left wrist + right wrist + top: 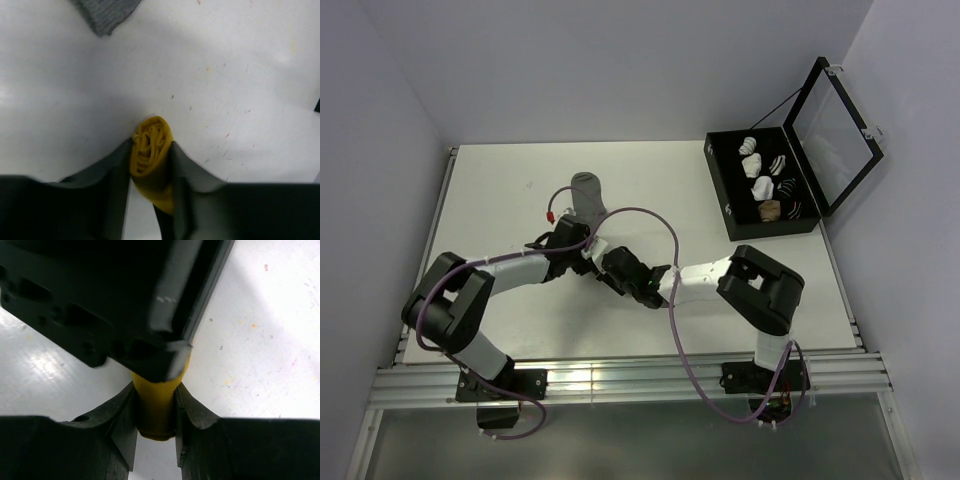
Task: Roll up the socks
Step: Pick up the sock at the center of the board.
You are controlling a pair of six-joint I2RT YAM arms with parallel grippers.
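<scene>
As left pincer (150,150) and right pincer (154,392) grip mustard sock (151,132), grey sock (588,191) seemingly flat.

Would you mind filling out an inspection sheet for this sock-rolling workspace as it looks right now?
Surface: white table, with faint specks and marks.
Job's things: mustard sock rolled into a tight bundle and held at mid-table; grey sock lying unrolled farther back, apart from both hands.
Clutter: open black box at the right edge, holding white, striped and tan sock bundles.
Hands: left hand and right hand both closed on the mustard sock, facing each other.
Cables: purple cable loops above the arms.
Surroundings: plain white walls; nothing else seen.
</scene>
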